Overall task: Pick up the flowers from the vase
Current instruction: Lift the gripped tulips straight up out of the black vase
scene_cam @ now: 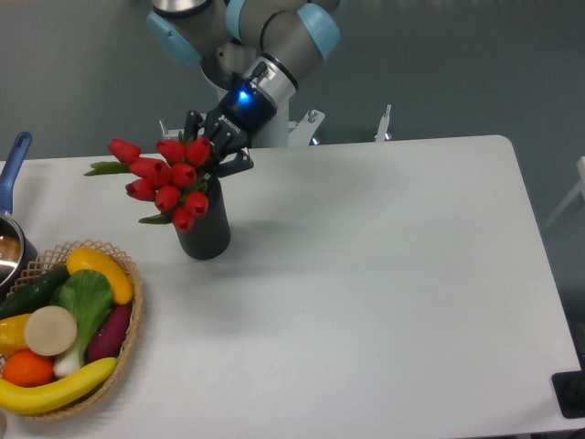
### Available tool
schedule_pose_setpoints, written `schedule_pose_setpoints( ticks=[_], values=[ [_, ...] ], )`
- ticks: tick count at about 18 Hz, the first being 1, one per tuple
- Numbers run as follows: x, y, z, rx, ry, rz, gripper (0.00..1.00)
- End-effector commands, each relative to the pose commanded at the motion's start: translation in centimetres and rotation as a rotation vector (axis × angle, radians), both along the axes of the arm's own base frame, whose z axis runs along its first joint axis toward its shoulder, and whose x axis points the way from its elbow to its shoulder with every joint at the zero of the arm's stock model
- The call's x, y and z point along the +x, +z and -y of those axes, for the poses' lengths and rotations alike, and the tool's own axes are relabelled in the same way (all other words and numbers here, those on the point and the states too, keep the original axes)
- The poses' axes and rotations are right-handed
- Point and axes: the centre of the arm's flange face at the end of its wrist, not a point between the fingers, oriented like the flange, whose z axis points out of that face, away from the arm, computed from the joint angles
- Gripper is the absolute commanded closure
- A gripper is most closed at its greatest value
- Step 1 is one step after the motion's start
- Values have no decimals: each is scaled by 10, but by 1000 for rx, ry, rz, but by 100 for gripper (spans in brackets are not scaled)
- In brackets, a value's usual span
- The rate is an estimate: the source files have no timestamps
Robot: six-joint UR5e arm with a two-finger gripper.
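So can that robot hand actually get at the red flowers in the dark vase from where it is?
Probably yes. The hand is already at the flowers, its fingers closing around the bunch just above the mouth of the vase. Nothing stands between them; the basket sits well off to the side.

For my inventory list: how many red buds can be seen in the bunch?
10 visible buds, clustered above the vase at the table's rear left: one far left, the others packed close by the tool. More may be hidden behind.

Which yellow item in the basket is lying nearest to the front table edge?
The banana, curved along the basket's front rim; the other yellow vegetable sits at the back.
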Motion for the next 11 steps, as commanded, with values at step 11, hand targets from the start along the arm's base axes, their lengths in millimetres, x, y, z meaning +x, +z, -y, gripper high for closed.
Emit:
schedule_pose_setpoints(
  ticks=[11],
  values=[
    [-25,63,-6,16,71,142,100]
  ],
)
